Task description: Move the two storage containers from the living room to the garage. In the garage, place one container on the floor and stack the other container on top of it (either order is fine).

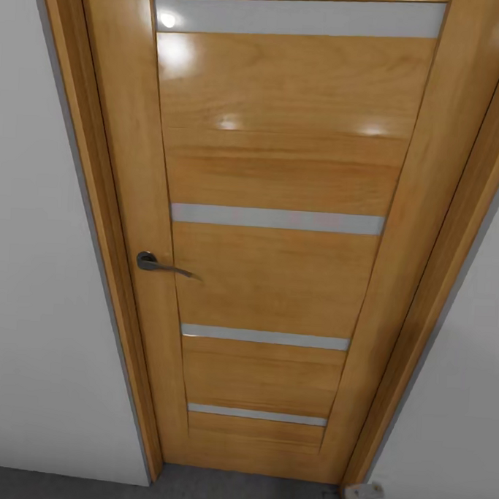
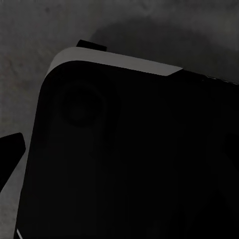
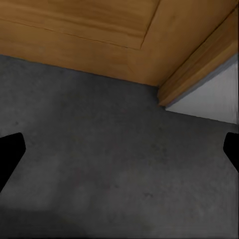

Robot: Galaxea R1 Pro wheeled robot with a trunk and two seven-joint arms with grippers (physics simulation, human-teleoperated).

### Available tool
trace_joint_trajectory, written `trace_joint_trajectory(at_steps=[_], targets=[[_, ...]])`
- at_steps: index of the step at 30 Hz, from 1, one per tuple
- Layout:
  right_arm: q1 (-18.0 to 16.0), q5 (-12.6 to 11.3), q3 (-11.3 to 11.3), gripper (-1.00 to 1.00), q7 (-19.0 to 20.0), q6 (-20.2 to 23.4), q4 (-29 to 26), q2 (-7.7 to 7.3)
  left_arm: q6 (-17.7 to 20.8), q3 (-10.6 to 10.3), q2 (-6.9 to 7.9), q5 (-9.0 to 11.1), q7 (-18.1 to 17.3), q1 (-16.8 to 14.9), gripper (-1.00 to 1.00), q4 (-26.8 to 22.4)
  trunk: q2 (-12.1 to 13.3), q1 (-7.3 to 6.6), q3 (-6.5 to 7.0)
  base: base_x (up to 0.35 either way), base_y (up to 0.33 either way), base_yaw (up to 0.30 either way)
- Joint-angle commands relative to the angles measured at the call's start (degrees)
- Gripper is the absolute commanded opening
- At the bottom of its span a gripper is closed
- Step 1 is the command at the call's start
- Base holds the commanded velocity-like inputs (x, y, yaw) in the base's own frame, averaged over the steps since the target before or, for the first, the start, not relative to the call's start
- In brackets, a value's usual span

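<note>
Floor, dark grey, below shut wooden door

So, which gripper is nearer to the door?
Probably right. The right gripper hangs open over the floor, just in front of the door at its bottom corner. The left fingertip sits by a dark robot part, apparently tucked near the body.

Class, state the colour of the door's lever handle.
Dark grey metal lever handle, clearest in the head view.
</note>
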Motion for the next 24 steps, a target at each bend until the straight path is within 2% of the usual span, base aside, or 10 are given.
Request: trace_joint_trajectory(at_steps=[1,4,6,8,12,16,18,19,22,24], targets=[[-2.63,0.47,0.12,1.0,0.12,7.47,-4.75,-0.01,-0.14,0.24,-0.02,0.16,-0.03,-0.02,1.0,0.0,-0.03,0.0,-0.06,0.0,0.0,0.0],[-7.46,0.43,0.18,1.0,0.07,14.69,-7.19,0.14,-0.12,0.24,-0.02,0.16,-0.06,-0.02,1.0,0.0,-0.03,0.0,-0.06,0.0,0.0,0.0],[-10.34,0.44,0.21,1.0,0.06,17.91,-7.63,0.73,-0.13,0.24,0.0,0.16,-0.06,-0.02,1.0,0.0,-0.03,0.0,-0.06,0.0,0.0,0.0],[-13.91,0.63,0.26,1.0,-0.12,21.75,-8.06,2.2,-0.13,0.23,-0.01,0.16,-0.07,-0.02,1.0,0.0,-0.03,0.0,-0.06,0.0,0.0,0.0],[-18.28,0.8,0.31,1.0,-0.42,27.82,-10.44,4.93,-0.14,0.23,-0.02,0.16,-0.07,-0.02,1.0,0.0,-0.03,0.0,-0.06,0.0,0.0,0.0],[-20.11,1.6,0.94,1.0,-0.58,33.06,-16.07,7.56,-0.14,0.23,-0.02,0.16,-0.05,-0.02,1.0,0.0,-0.03,0.0,-0.06,0.0,0.0,0.0],[-20.42,3.32,3.3,1.0,-0.62,34.8,-19.19,8.93,-0.14,0.23,-0.02,0.16,-0.02,-0.02,1.0,0.0,-0.03,0.0,-0.06,0.0,0.0,0.0],[-20.54,4.87,5.46,1.0,-0.7,35.56,-20.77,9.64,-0.14,0.23,-0.02,0.16,-0.04,-0.02,1.0,0.0,-0.03,0.0,-0.06,0.0,0.0,0.0],[-20.68,8.75,9.76,1.0,-1.2,36.15,-22.92,10.82,-0.14,0.23,-0.02,0.16,-0.03,-0.02,1.0,0.0,-0.03,0.0,-0.06,0.0,0.0,0.0],[-20.72,10.6,11.09,1.0,-1.72,36.17,-23.45,11.99,-0.14,0.23,-0.02,0.16,-0.02,-0.02,1.0,0.0,-0.03,0.0,-0.06,0.0,0.0,0.0]])
